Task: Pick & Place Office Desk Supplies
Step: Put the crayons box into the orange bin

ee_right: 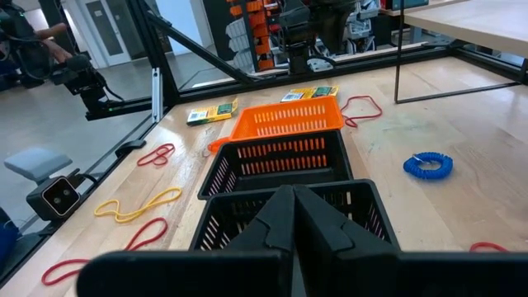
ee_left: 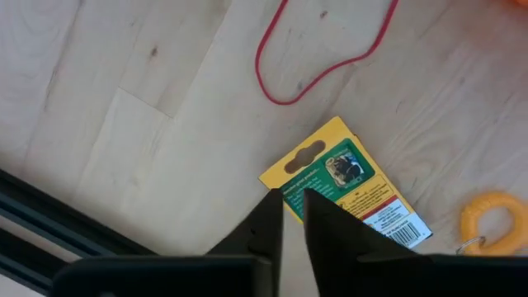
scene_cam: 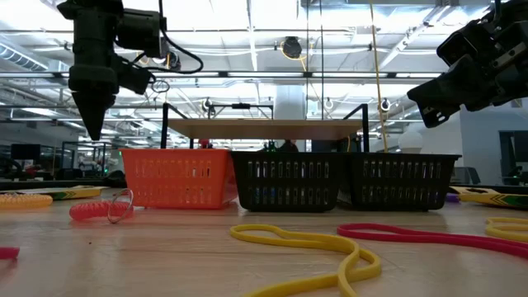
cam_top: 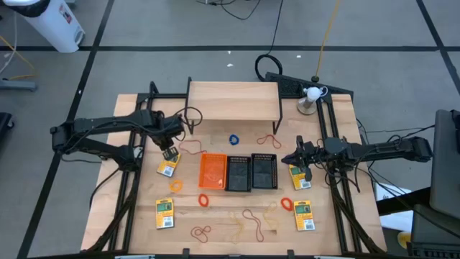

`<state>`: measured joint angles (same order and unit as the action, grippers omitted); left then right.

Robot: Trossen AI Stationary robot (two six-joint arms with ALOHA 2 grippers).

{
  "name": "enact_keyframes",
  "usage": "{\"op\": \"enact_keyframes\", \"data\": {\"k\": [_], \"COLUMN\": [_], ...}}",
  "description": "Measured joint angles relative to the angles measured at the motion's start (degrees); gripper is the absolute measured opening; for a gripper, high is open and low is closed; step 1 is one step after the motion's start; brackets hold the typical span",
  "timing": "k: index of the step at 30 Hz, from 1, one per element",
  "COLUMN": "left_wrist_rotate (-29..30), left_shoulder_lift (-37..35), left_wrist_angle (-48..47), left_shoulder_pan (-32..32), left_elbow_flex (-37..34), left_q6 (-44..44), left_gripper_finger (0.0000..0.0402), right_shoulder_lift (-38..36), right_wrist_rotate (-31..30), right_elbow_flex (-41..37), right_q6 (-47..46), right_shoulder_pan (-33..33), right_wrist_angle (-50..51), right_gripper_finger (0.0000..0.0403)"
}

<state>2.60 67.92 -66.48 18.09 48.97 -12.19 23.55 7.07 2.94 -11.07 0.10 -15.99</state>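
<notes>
Now left end effector (cam_top: 169, 152) hovers above pack (cam_top: 167, 167).

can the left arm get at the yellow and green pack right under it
Probably yes. The left gripper hangs directly above the yellow-and-green pack, jaws nearly together, nothing between them. A red rubber band and a yellow coil ring lie nearby but clear of it.

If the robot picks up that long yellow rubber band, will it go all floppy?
Probably yes. The yellow rubber band lies in loose, wavy curves on the table, so it would likely droop from a gripper. It looks thin, so probably very light and unlikely to roll.
</notes>
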Motion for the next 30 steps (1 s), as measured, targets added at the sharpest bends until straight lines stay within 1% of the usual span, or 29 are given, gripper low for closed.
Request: {"op": "enact_keyframes", "data": {"k": [4,7,10,12,16,20,26,30], "left_wrist_rotate": [0.5,0.8,0.4,0.3,0.0,0.0,-0.1,-0.1], "left_shoulder_lift": [0.0,0.0,0.0,0.0,0.0,0.0,0.8,2.9], "left_wrist_angle": [0.5,1.0,1.3,2.8,4.8,5.9,6.6,7.0], "left_shoulder_pan": [-1.1,-1.7,-1.9,-2.1,-2.1,-2.1,-2.1,-2.6], "left_elbow_flex": [0.0,0.0,0.0,0.0,0.0,0.0,0.0,-2.1], "left_q6": [0.2,2.1,2.4,3.0,8.8,13.1,14.1,14.3], "left_gripper_finger": [0.0113,0.0148,0.0171,0.0179,0.0179,0.0168,0.0151,0.0150], "right_shoulder_lift": [0.0,0.0,0.0,0.0,0.0,0.0,0.0,0.0], "right_wrist_rotate": [0.0,0.0,0.0,0.0,0.0,0.1,0.2,0.2], "right_elbow_flex": [0.0,0.0,0.0,0.0,0.0,0.0,0.0,0.0], "right_q6": [0.0,0.0,0.0,0.0,0.0,0.0,0.0,-0.1], "right_shoulder_pan": [0.0,0.0,0.0,0.0,0.0,0.0,0.0,0.0], "right_wrist_angle": [0.0,0.0,0.0,0.0,0.0,0.0,0.0,0.0], "right_gripper_finger": [0.0000,0.0000,0.0000,0.0000,0.0000,0.0000,0.0000,0.0000]}}
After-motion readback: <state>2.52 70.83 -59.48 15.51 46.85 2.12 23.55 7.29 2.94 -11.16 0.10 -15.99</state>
